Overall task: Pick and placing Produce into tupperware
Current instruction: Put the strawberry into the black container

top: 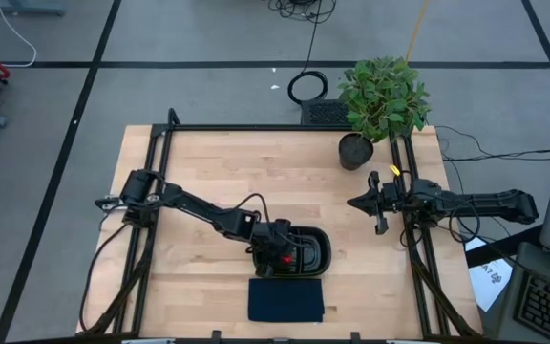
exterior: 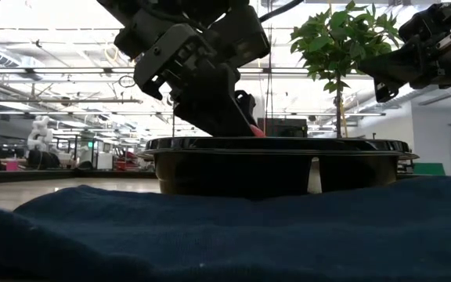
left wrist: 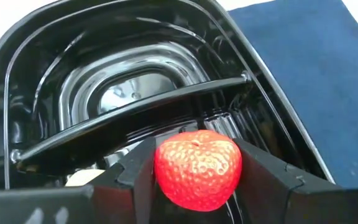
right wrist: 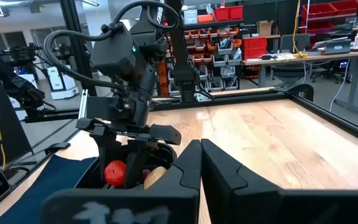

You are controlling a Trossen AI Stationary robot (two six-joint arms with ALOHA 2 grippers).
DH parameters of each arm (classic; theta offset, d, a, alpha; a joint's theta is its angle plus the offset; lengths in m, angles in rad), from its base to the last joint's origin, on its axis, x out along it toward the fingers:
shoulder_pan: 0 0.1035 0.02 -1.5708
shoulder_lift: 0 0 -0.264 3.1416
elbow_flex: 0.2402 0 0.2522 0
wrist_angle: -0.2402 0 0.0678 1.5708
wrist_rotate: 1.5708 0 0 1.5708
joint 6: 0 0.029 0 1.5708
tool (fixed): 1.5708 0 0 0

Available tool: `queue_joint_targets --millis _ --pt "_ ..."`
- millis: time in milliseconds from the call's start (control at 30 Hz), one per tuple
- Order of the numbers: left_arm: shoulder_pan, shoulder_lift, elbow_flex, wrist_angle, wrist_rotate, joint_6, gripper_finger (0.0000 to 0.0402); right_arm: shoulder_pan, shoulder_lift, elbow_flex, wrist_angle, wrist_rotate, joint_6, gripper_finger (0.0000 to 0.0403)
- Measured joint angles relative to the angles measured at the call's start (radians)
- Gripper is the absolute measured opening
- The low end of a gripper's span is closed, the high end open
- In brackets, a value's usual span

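The tupperware, a black oval container with a divider, sits near the middle of the table's near half. My left gripper reaches into its left part, shut on a bright red dimpled piece of produce. In the right wrist view a tan-orange piece shows in the container beside the red one. My right gripper hovers shut at the table's right side, holding nothing. My left gripper pinches the red piece by its two opposite sides between its two fingers. The fingers slant down from the table's left. The piece sits on the left side of the divider, about level with the rim. I cannot tell whether it touches the floor.
A flat dark blue rectangle lies just in front of the tupperware, at the near edge. A potted green plant stands at the far right corner. Bare wooden tabletop spreads over the far left. A black frame edges the table.
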State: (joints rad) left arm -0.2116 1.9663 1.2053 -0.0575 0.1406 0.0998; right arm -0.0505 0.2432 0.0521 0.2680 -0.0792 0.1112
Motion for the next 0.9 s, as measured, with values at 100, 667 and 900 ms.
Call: queue_joint_targets --millis 100,667,900 --pt "0.006 0.000 0.000 -0.002 0.000 -0.001 0.0186 0.000 0.000 0.000 0.000 0.000 0.000 0.0000" --pt "0.006 0.000 0.000 -0.029 -0.011 -0.031 0.0186 0.000 0.000 0.000 -0.004 0.000 0.000 0.0000" --pt "-0.004 0.000 0.000 -0.034 -0.010 -0.003 0.0186 0.000 0.000 0.000 -0.012 0.000 0.000 0.0000"
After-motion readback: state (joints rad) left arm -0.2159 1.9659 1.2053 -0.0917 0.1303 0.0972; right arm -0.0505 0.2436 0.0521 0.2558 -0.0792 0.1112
